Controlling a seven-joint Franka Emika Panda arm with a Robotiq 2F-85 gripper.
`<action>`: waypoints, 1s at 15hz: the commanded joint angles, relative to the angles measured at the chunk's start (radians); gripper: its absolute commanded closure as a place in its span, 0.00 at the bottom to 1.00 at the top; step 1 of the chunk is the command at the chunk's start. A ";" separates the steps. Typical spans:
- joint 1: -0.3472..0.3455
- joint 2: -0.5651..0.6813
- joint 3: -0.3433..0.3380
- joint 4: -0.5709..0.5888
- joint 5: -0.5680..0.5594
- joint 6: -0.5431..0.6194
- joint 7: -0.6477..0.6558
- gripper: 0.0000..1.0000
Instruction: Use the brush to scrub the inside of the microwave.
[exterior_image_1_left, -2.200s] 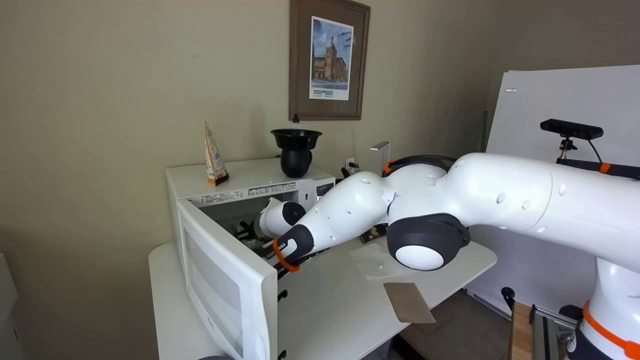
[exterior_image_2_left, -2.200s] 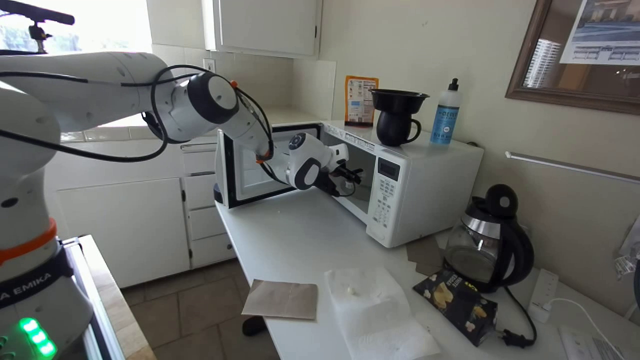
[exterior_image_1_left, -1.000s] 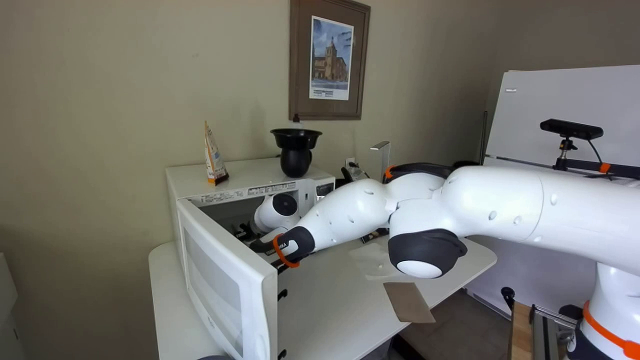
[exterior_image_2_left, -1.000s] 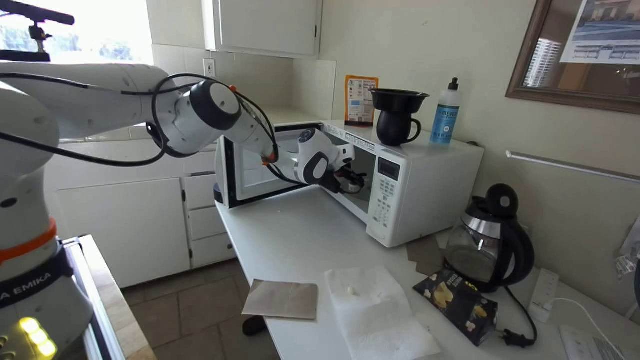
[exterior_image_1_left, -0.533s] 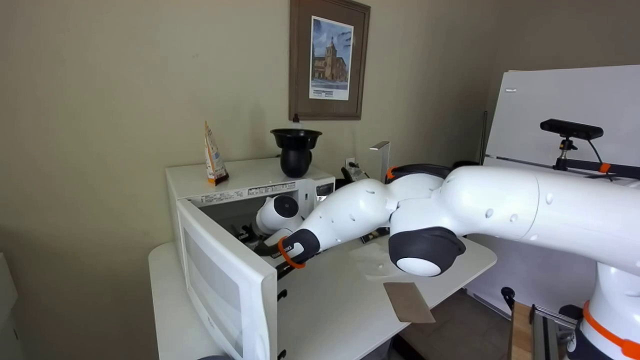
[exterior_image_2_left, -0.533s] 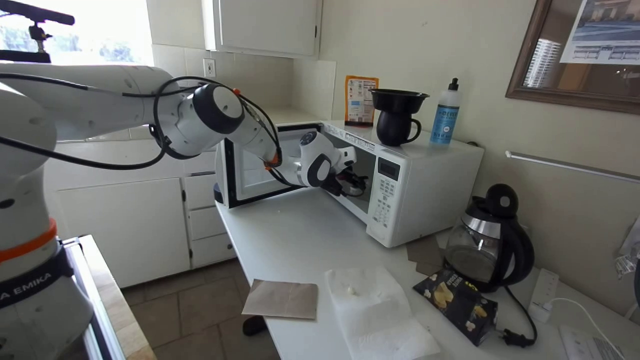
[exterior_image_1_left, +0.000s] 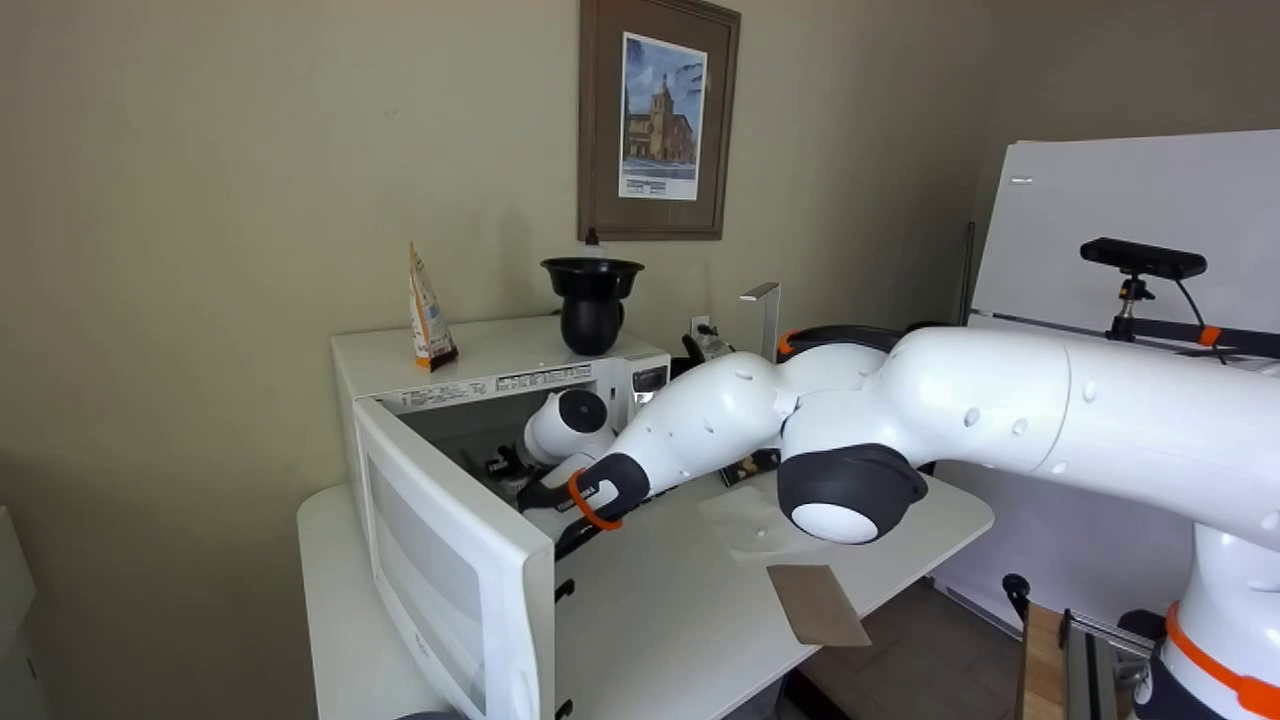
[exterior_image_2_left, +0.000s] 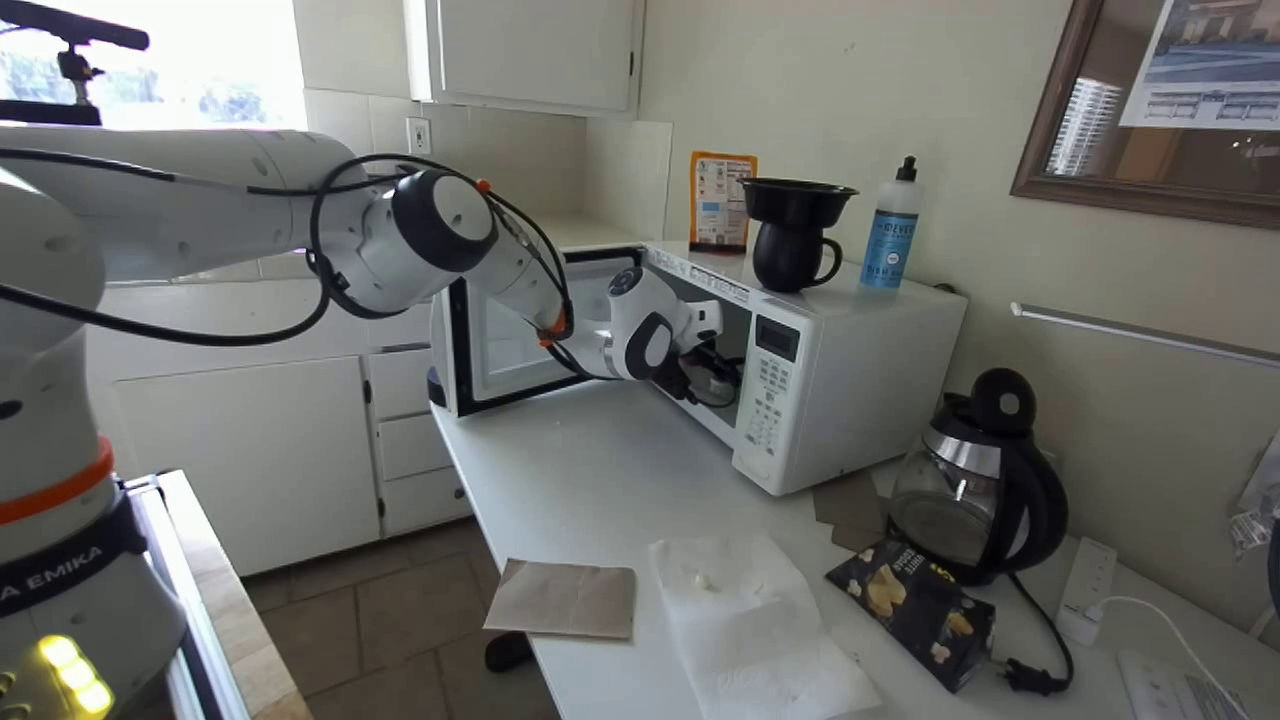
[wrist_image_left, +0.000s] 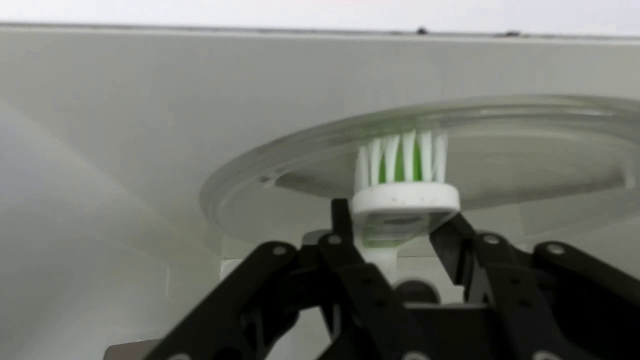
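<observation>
The microwave (exterior_image_2_left: 860, 380) stands on the white table with its door (exterior_image_1_left: 430, 560) swung wide. My arm reaches through its front opening in both exterior views. In the wrist view the brush (wrist_image_left: 406, 196) has a white head with white and green bristles pointing up the picture. My gripper (wrist_image_left: 395, 222) is shut on it, one black finger against each side. Behind the bristles lies the clear glass turntable (wrist_image_left: 240, 161); whether their tips touch it I cannot tell. In an exterior view the gripper (exterior_image_2_left: 714, 374) is dark inside the cavity, and the brush is hard to make out there.
On the microwave's top stand an orange pouch (exterior_image_2_left: 722, 200), a black mug (exterior_image_2_left: 785, 258) carrying a black bowl (exterior_image_2_left: 798, 205), and a blue soap bottle (exterior_image_2_left: 890, 240). Beside it sit a kettle (exterior_image_2_left: 940, 510), a snack bag (exterior_image_2_left: 910, 610), a paper towel (exterior_image_2_left: 750, 620) and brown cardboard (exterior_image_2_left: 565, 600).
Inside the cavity my wrist and gripper have shifted a little toward the control-panel side, with the forearm following. The upper arm has sunk slightly since the oldest frames. The door has not moved.
</observation>
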 joint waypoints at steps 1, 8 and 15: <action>-0.006 0.000 0.012 -0.012 -0.071 -0.016 0.075 0.81; -0.078 0.025 0.266 0.133 -0.214 -0.016 -0.092 0.81; 0.005 0.001 -0.041 -0.015 -0.195 -0.024 0.224 0.81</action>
